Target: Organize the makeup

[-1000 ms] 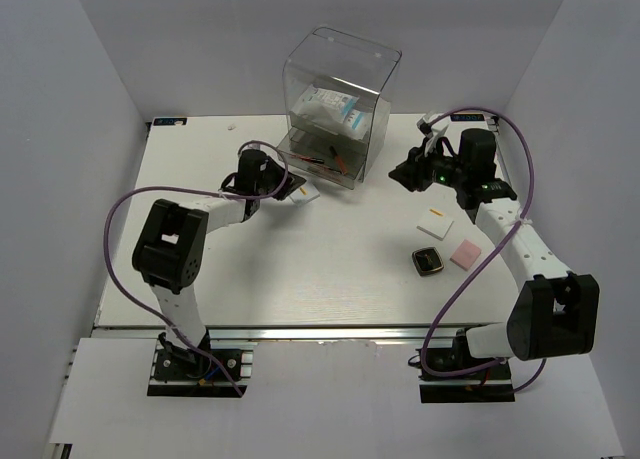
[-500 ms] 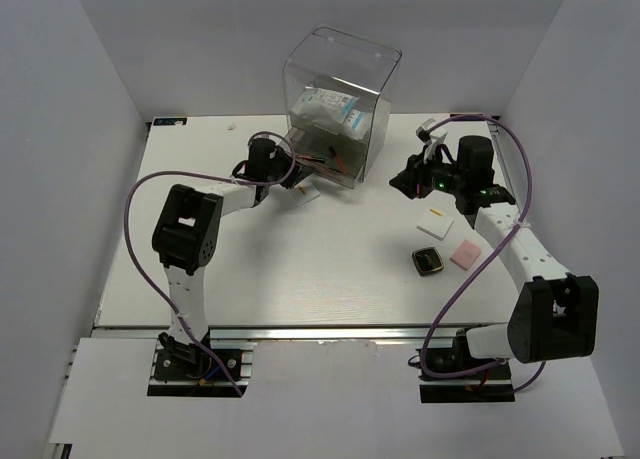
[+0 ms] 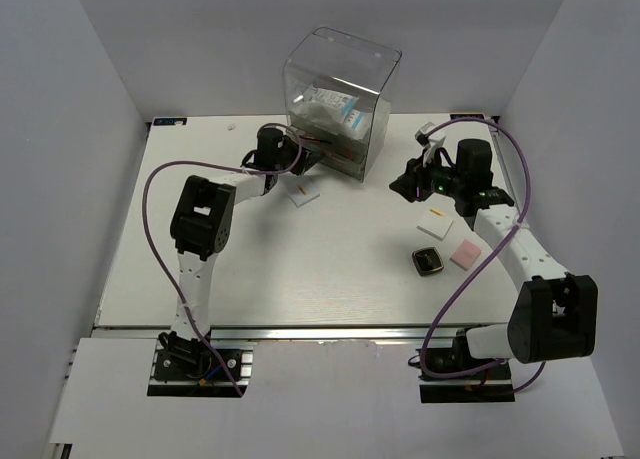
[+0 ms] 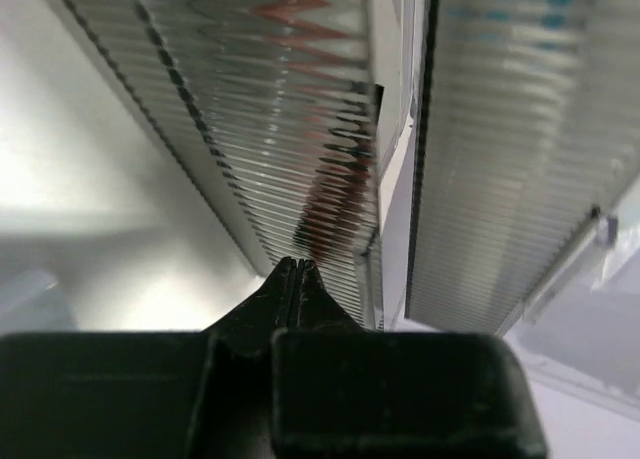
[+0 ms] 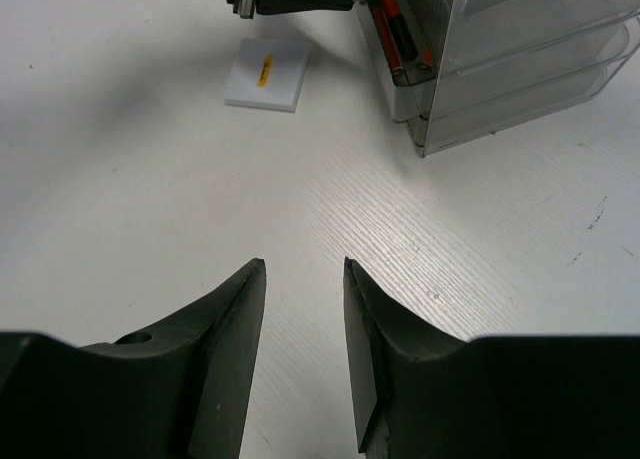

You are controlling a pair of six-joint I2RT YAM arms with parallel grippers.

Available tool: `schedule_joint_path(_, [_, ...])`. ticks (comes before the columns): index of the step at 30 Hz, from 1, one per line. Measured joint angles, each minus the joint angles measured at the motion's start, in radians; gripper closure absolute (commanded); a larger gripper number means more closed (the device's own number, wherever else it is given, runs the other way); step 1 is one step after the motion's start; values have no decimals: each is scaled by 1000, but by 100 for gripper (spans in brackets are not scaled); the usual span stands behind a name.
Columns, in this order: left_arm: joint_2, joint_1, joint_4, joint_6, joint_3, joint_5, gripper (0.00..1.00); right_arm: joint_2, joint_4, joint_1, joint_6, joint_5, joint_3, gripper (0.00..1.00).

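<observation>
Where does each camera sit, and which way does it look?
Top: above, behind the bases, looking down on the table; both arms show.
Left wrist: on the left gripper, facing the ribbed drawer box closely; shut fingers show.
Right wrist: low over the table, facing the drawer box; open right gripper shows.
Shared: top and right wrist show the marked white square.

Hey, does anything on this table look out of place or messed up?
Only one drawer of the drawer box sits pulled out, with red sticks lying inside; nothing looks spilled or damaged.
</observation>
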Motion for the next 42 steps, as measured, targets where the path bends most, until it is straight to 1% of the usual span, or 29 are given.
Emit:
schedule_joint_path(1, [11, 0, 3, -7, 11, 2, 92, 0, 0, 0, -1, 0, -2, 57])
schedule_joint_path(4, [36, 0, 9, -32, 40, 10, 84, 0, 0, 0, -3, 3, -3, 57])
schedule_joint_path(5, [43, 0, 11, -40, 46, 11, 80, 0, 1, 0, -3, 4, -3, 57])
schedule_joint_path(9, [75, 0, 21, -66, 88, 18, 71, 0, 0, -1, -5, 8, -3, 57])
schedule_joint_path(16, [113, 0, 15, -93, 156, 40, 62, 0, 0, -1, -9, 14, -4, 56])
schedule_joint_path(19, [132, 0, 19, -103, 175, 42, 61, 0, -1, -1, -13, 15, -9, 56])
schedule_joint_path(21, [139, 0, 21, -107, 176, 43, 62, 2, -1, -1, -16, 16, -10, 56])
schedule_joint_path(22, [141, 0, 22, -109, 176, 44, 65, 2, -1, -1, -19, 17, -10, 56])
schedule_joint_path(23, [142, 0, 24, -111, 176, 45, 71, 2, -1, -1, -22, 18, -10, 56])
schedule_joint_path(25, [142, 0, 42, -115, 167, 43, 78, 2, -1, -1, -29, 18, -10, 56])
schedule_joint_path(28, [134, 0, 71, -105, 127, 40, 78, 2, -3, -1, -44, 15, -11, 54])
schedule_joint_path(31, [115, 0, 67, -80, 72, 35, 74, 2, -10, -1, -63, 10, -11, 53])
schedule_joint_path(32, [109, 0, 62, -70, 56, 33, 70, 2, -10, -1, -68, 8, -13, 53])
schedule_joint_path(34, [95, 2, 58, -56, 36, 31, 66, 2, -11, -1, -76, 2, -23, 52])
schedule_joint_path(38, [69, 9, 60, -45, 14, 33, 60, 5, -28, -1, -84, -12, -39, 51])
schedule_joint_path(39, [66, 11, 63, -43, 14, 33, 55, 5, -31, -1, -88, -18, -41, 49])
schedule_joint_path(42, [63, 18, 71, -40, 14, 34, 53, 6, -47, -1, -107, -43, -42, 48])
